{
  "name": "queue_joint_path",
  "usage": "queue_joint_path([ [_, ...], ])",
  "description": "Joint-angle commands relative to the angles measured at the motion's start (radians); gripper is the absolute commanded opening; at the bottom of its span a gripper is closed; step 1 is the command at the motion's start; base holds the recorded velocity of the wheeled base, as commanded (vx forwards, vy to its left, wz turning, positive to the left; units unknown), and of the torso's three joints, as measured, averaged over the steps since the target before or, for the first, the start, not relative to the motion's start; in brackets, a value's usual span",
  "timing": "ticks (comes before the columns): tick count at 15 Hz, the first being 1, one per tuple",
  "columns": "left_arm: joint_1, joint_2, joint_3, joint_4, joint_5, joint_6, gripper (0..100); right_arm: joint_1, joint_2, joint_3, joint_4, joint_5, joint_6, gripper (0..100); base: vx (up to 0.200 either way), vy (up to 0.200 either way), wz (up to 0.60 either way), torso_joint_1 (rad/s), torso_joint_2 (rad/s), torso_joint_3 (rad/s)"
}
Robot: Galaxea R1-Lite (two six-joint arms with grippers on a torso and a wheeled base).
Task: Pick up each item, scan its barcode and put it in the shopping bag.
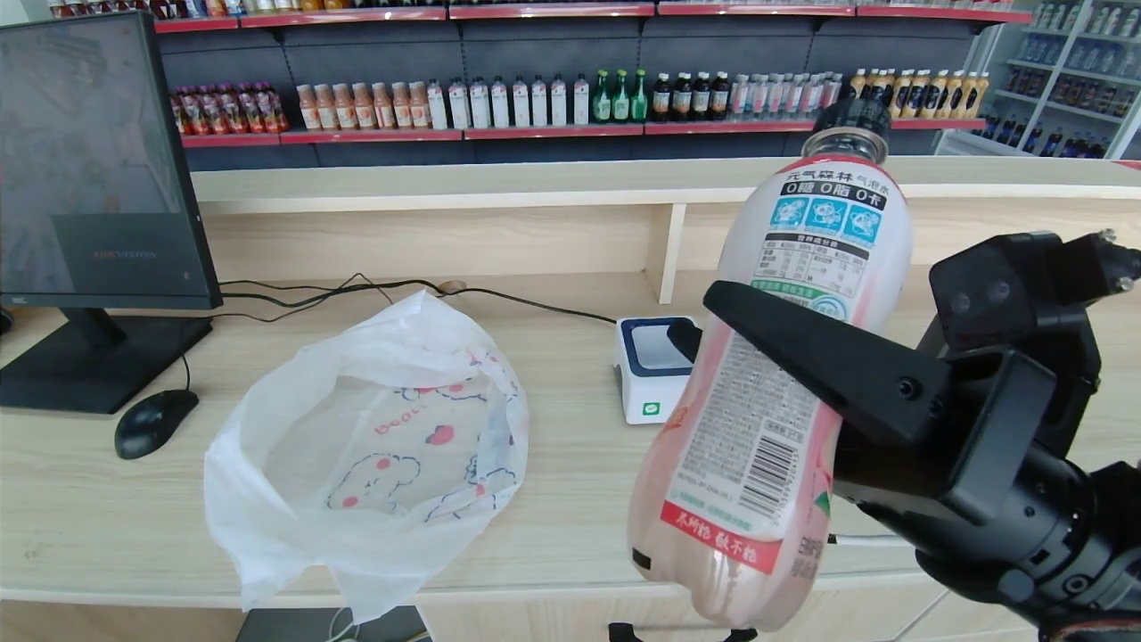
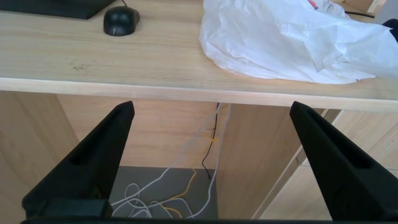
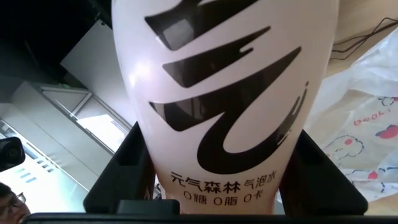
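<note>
the right claw (image 1: 758, 330) is clenched on the pink drink bottle (image 1: 749, 464), one finger across the middle of the label, the other hidden behind it. the bottle hangs in the air, cap up and leaning a little. it is just to the robot's right of the scanner (image 1: 651, 370) and nearer the robot, and its side overlaps the scanner's corner in the head view. the barcode (image 1: 771, 477) sits low on the label, below the finger and uncovered, and it faces back toward the robot rather than the scanner's dark window.

the step in hand looks like the scan. to do it well, the wrist should roll so the barcode turns toward the window. the bottle should then come down over the scanner without touching it and pause there, code square to the glass. the grip is high enough that it need not shift. the bottle's curved, glossy skin may need a slight tilt to avoid glare.

the shopping bag (image 1: 267, 446) lies slumped on the table (image 1: 553, 499) to the left of the scanner, mouth open toward the robot and nothing seen inside. the left claw (image 2: 211, 109) is released, fingers spread wide, low under the table's front edge on the bag's side of the scanner.
</note>
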Motion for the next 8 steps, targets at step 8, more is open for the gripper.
queue_joint_path([
  [8,0.0,0.0,0.0,0.0,0.0,0.0,100,0.002,-0.019,-0.025,-0.001,0.0,-0.004,0,0.0,0.0,0.0,0.0,0.0,0.0],
])
